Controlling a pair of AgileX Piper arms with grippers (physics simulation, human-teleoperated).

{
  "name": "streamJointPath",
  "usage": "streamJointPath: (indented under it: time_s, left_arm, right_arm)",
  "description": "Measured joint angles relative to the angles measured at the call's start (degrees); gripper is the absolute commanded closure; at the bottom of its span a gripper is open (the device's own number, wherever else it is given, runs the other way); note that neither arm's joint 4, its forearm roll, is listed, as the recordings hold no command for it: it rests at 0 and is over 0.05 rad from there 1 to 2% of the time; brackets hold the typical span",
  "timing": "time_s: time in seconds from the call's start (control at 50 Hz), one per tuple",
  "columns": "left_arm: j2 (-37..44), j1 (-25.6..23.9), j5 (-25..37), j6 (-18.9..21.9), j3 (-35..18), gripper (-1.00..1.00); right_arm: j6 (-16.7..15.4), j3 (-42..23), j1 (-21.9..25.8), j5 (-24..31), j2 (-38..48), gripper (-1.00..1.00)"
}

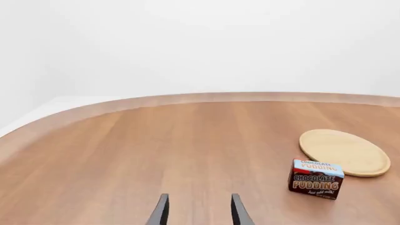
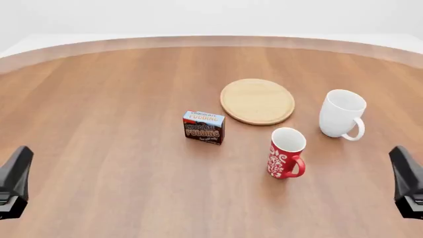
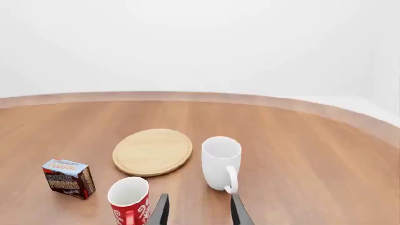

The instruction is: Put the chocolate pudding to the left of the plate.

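Plainly, in the left wrist view the left tool (image 1: pixel 198 211) stood released, its two dark fingertips apart over bare bench (image 1: pixel 156 150), with the chocolate pudding (image 1: pixel 315 179) upright, close to the plate (image 1: pixel 344 152) and not visibly touching it. In the front view the pudding (image 2: pixel 203 127) sat just beside the plate's (image 2: pixel 257 101) near-left edge, closer to the arms than the plate; the red mug (image 2: pixel 286 152) and white mug (image 2: pixel 342 114) stood to the right. Both arms waited at the near corners. In the right wrist view the right tool (image 3: pixel 198 211) was likewise released, holding nothing. The left arm looked the better choice: descend squarely over the box, clamp its narrower faces, lift clear, and set it level with the plate's left side without nudging the rim.
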Motion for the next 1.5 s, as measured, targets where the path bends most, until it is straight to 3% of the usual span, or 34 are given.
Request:
streamJointPath:
  time_s: [0.26,0.44,0.68,1.0,1.16,1.5]
  left_arm:
    - [0.2,0.0,0.0,0.0,-0.1,-1.0]
    - [0.2,0.0,-0.1,0.0,-0.1,-1.0]
    - [0.2,0.0,-0.1,0.0,-0.1,-1.0]
    - [0.3,0.0,-0.1,0.0,-0.1,-1.0]
    - [0.3,0.0,-0.1,0.0,-0.1,-1.0]
    - [0.3,0.0,-0.1,0.0,-0.1,-1.0]
  right_arm:
    - [-0.3,-1.2,0.0,0.6,0.5,-1.0]
    - [-3.2,-9.2,2.9,3.5,4.1,-1.0]
    - [-9.7,-26.2,9.0,6.4,19.8,-1.0]
    - [-10.3,-49.0,18.1,14.8,42.9,-1.0]
    - [-11.8,-55.1,21.7,18.3,52.8,-1.0]
    - [-13.1,-64.3,24.5,23.9,69.4,-1.0]
